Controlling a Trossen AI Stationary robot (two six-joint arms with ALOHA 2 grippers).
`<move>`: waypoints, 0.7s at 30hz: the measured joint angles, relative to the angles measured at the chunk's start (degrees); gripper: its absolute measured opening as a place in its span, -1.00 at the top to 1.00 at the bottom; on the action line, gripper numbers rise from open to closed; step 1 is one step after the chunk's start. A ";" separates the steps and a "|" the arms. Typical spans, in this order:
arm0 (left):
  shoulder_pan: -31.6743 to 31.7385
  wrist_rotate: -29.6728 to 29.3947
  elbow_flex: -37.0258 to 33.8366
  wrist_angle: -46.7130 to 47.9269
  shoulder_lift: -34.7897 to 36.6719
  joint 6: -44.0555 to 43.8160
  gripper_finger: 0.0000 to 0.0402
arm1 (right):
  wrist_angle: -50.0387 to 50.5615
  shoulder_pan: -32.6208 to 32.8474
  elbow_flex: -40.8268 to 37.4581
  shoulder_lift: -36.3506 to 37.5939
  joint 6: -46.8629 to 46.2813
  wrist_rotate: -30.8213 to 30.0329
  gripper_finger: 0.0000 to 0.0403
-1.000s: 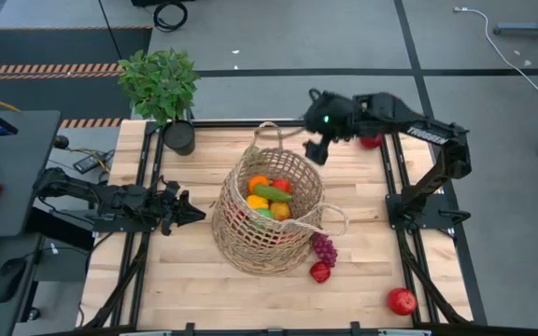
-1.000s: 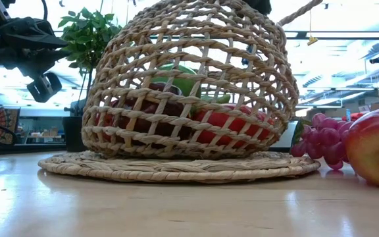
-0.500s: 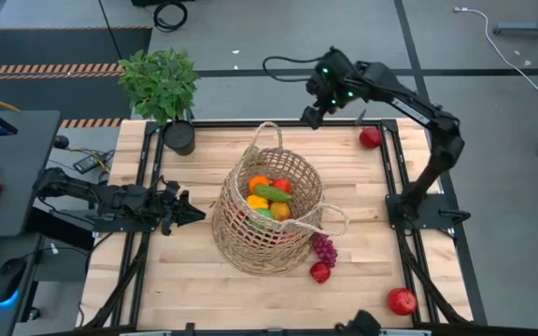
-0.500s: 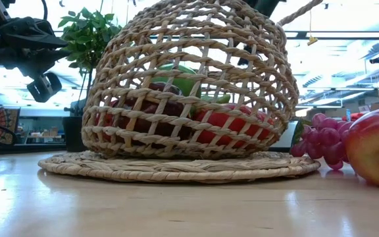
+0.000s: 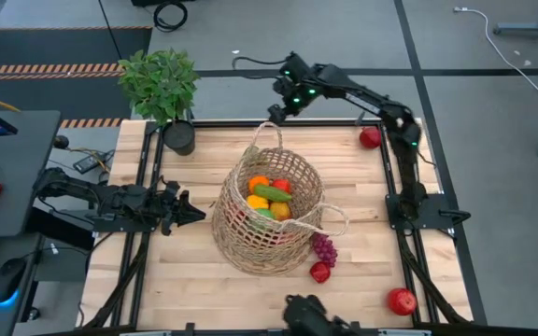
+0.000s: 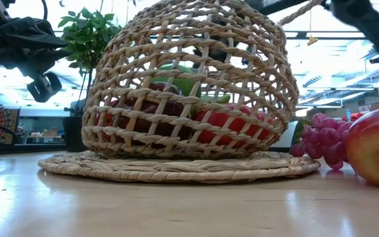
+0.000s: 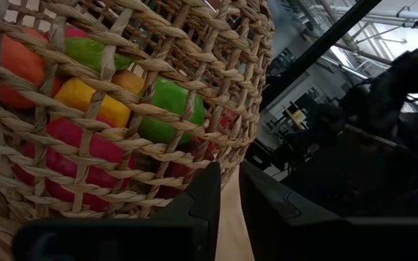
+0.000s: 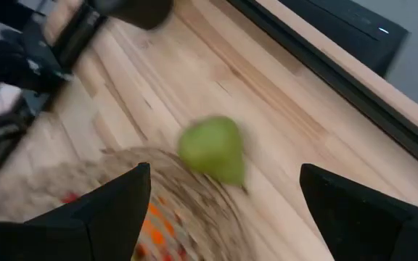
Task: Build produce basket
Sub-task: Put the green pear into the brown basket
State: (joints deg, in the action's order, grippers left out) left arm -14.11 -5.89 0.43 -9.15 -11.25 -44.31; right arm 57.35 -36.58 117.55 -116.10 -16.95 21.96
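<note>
A: Right end effector (image 5: 276,111)?
B: Fingers spread, holding nothing, over the surface's (image 5: 362,271) far edge.
A: Left end effector (image 5: 187,211)?
B: Closed, empty, near left edge. Basket (image 5: 269,217) mid-surface, produce (image 5: 269,198) inside.

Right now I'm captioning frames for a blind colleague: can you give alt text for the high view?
A wicker basket holding mixed produce sits mid-table, with purple grapes and three red apples around it. The right gripper, open, hangs over the far edge; the left gripper waits left of the basket.
</note>
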 joint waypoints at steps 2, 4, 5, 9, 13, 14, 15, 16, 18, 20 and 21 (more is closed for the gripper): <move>0.01 0.00 -0.01 -0.02 0.00 0.04 0.71 | 0.09 1.04 5.57 -3.85 -2.08 0.00 -0.77; 0.02 0.00 -0.01 0.00 0.02 0.00 0.70 | 0.11 1.80 11.30 -7.68 -4.36 -0.15 -0.77; 0.00 -0.02 -0.01 -0.02 0.00 0.04 0.69 | 0.05 2.12 13.92 -9.41 -5.03 -0.87 -0.77; 0.01 0.00 0.01 -0.02 0.02 0.03 0.69 | -4.10 3.21 15.94 -13.28 -8.72 -3.21 -0.77; 0.02 -0.02 0.02 -0.02 0.00 0.04 0.71 | -7.20 4.26 14.94 -15.74 -13.60 -1.96 -0.77; 0.00 -0.02 0.02 -0.02 0.02 0.02 0.72 | -7.62 4.29 14.94 -16.34 -15.39 -1.00 -0.77; 0.00 -0.01 0.02 -0.02 0.02 0.01 0.72 | -8.34 4.28 14.94 -16.91 -17.49 -0.38 -0.77; 0.01 -0.02 0.01 -0.02 0.02 0.02 0.72 | -9.07 4.26 14.94 -17.50 -19.28 -0.03 -0.77; 0.01 -0.01 0.02 -0.01 0.02 0.02 0.72 | -10.32 4.22 14.94 -18.36 -19.65 0.58 -0.77; 0.00 -0.02 0.00 0.00 0.02 0.03 0.71 | -11.52 5.08 14.94 -19.22 -15.78 0.00 -0.77; 0.02 -0.02 0.00 0.00 0.02 0.04 0.70 | -11.51 5.94 14.94 -19.66 -13.20 -0.73 -0.77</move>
State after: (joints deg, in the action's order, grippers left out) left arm -14.09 -5.91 0.43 -9.15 -11.22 -44.28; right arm 45.84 -30.64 132.49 -135.76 -30.16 21.22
